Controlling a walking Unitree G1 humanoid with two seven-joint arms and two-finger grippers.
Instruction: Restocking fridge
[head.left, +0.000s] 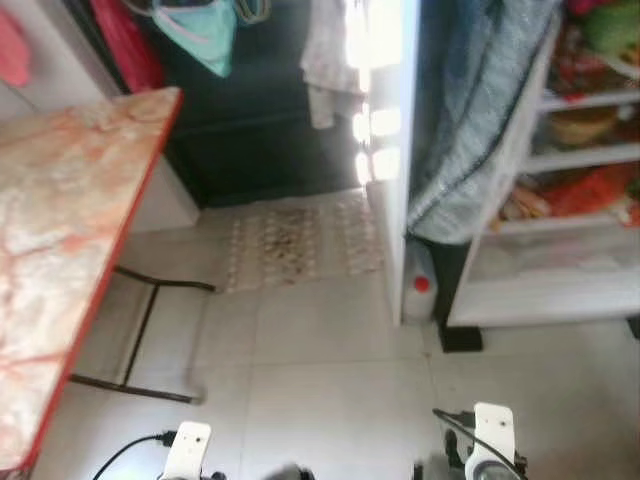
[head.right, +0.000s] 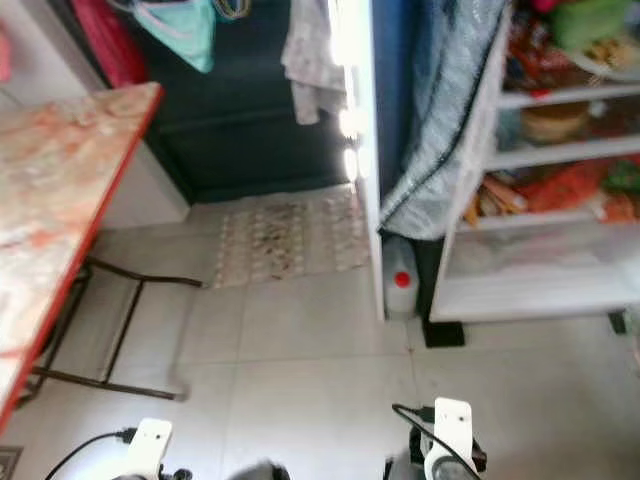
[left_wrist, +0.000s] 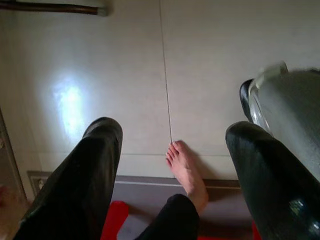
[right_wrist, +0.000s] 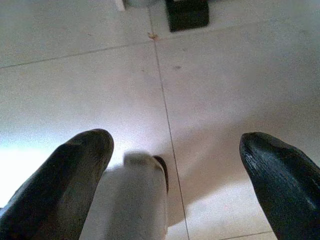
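An open fridge (head.left: 560, 290) stands at the right, its white shelves packed with red, orange and green food packs. A grey cloth (head.left: 470, 130) hangs over the white panel beside it. A clear bottle with a red cap (head.left: 421, 290) stands on the floor at the fridge's foot. Both arms hang low at my sides, the left arm (head.left: 188, 450) and the right arm (head.left: 490, 440). My left gripper (left_wrist: 171, 129) is open over the floor tiles with nothing in it. My right gripper (right_wrist: 175, 139) is open too and holds nothing.
A folding table (head.left: 60, 220) with a marbled top and red edge stands at the left on a black frame (head.left: 140, 340). A patterned mat (head.left: 295, 245) lies before a dark doorway hung with clothes. A person's bare foot (left_wrist: 186, 172) stands on the floor near my left gripper.
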